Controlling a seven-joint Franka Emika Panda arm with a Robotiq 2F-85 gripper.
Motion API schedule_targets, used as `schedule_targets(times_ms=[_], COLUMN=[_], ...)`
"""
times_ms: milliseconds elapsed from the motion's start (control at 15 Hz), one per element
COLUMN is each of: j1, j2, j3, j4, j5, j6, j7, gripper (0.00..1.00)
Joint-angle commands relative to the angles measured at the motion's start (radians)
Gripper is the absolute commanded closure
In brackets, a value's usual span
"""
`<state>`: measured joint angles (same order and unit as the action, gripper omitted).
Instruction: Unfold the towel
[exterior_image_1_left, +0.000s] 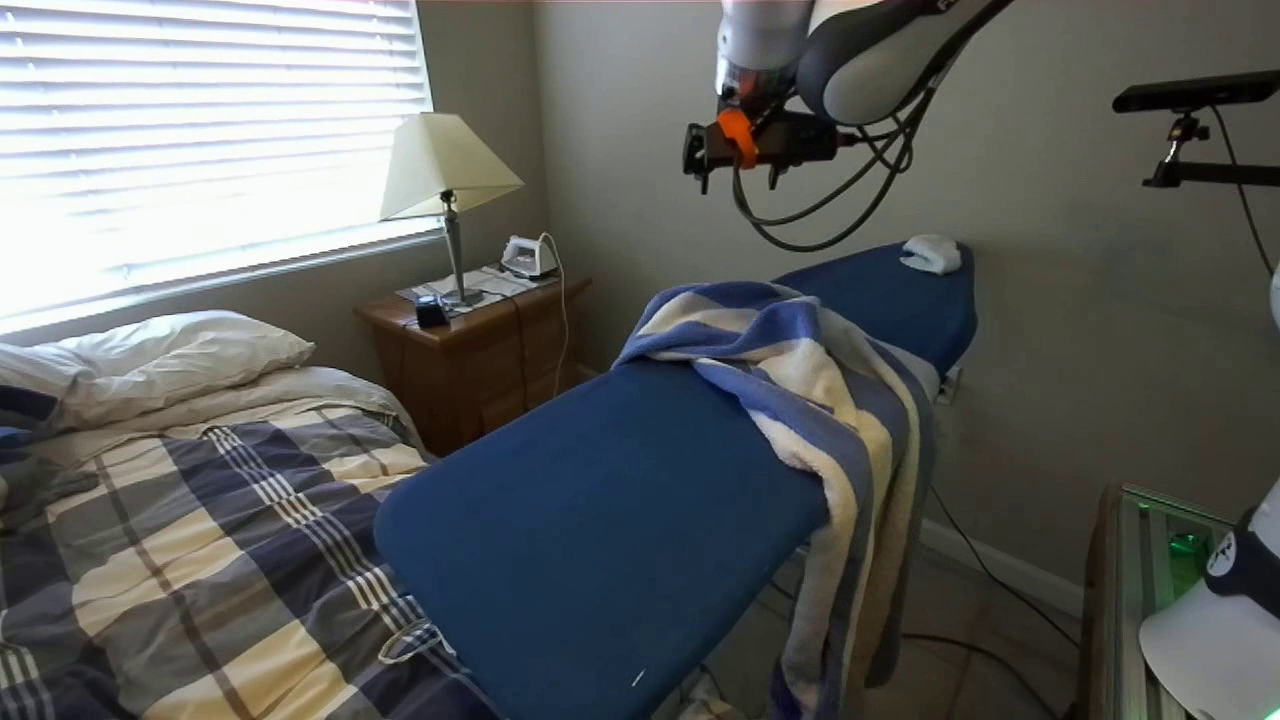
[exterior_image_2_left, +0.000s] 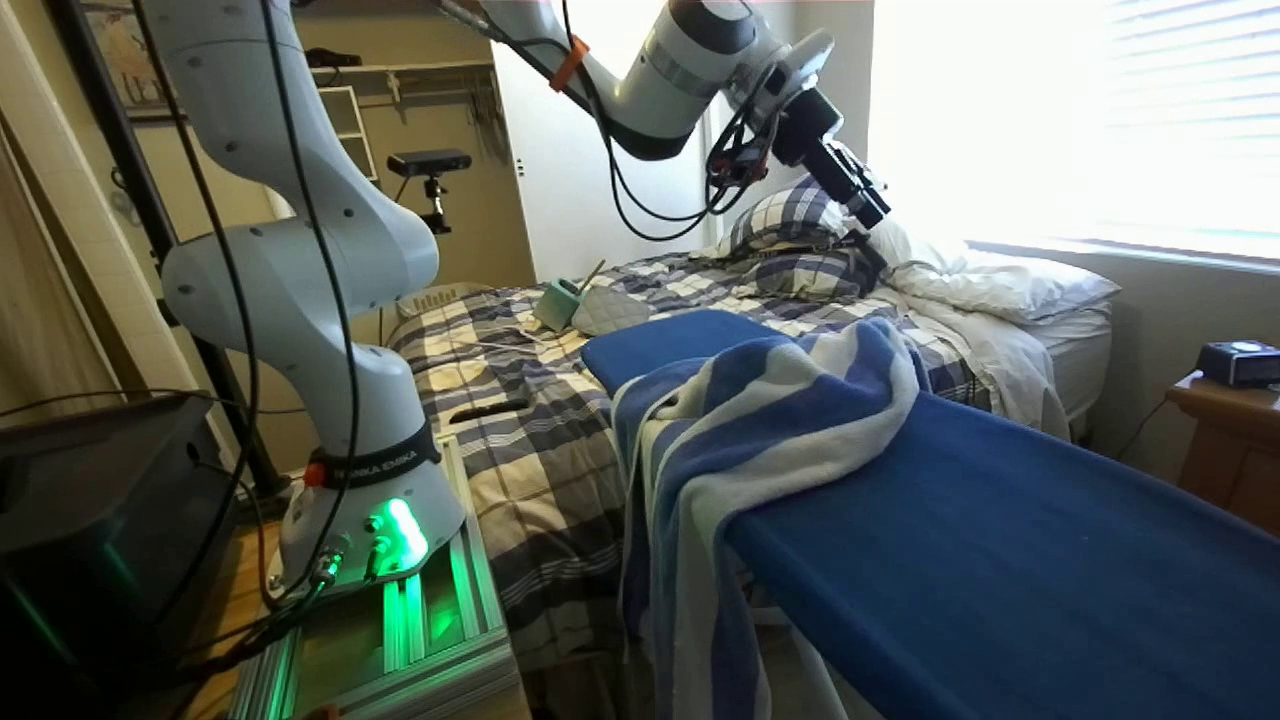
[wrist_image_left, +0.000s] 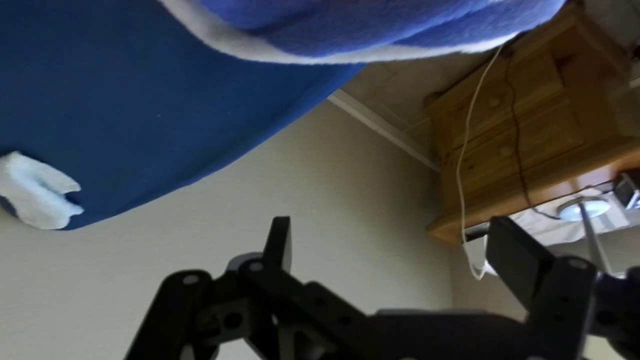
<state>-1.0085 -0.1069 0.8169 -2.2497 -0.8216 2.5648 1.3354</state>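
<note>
In both exterior views the arm (exterior_image_2_left: 345, 245) is raised high, its base (exterior_image_2_left: 345, 510) standing off a long side of the blue board (exterior_image_1_left: 590, 510). Above the base it extends past the top of an exterior view, and the forearm (exterior_image_2_left: 650, 95) slopes back down into sight to a bent wrist (exterior_image_2_left: 795, 75). The gripper (wrist_image_left: 390, 232) hangs higher than the board and well apart from it, tilted and pointing downward. The wrist view shows its 2 fingers (wrist_image_left: 279, 240) spread wide from each other. The striped towel (exterior_image_1_left: 790, 370) lies bunched in folds across the middle of the board, and a long part drapes over the board's edge on the base's side. A small white cloth (exterior_image_1_left: 932, 254) rests on the board's end by the wall (exterior_image_1_left: 1050, 300), apart from the towel. The plaid bed (exterior_image_1_left: 250, 520) is near the board's broad end.
</note>
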Motion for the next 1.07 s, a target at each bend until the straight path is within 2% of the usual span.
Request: schedule_targets(times_ms=[0, 200, 267, 333, 400, 467, 533, 733, 800, 867, 1000], j1=[0.037, 0.08, 0.261, 0.31, 0.391, 0.258, 0.286, 0.275, 0.495, 0.53, 0.679], j2=[0.216, 0.321, 0.321, 0.335, 0.335, 0.377, 0.376, 0.377, 0.325, 0.331, 0.34], j3=[0.066, 0.102, -0.07, -0.107, -0.181, -0.029, -0.048, -0.016, -0.241, -0.277, -0.437], j4=[0.098, 0.098, 0.091, 0.09, 0.088, 0.101, 0.103, 0.136, 0.142, 0.158, 0.179], j5=[-0.009, 0.023, 0.101, 0.164, 0.261, 0.271, 0.337, 0.442, 0.553, 0.575, 0.593], j6=[-0.026, -0.02, -0.005, -0.003, -0.017, -0.08, -0.127, -0.326, -0.35, -0.391, -0.429], j7=[-0.043, -0.096, -0.167, -0.231, -0.318, -0.348, -0.416, -0.553, -0.644, -0.677, -0.731], gripper=[0.0, 0.0, 0.0, 0.0, 0.0, 0.0, 0.0, 0.0, 0.0, 0.0, 0.0])
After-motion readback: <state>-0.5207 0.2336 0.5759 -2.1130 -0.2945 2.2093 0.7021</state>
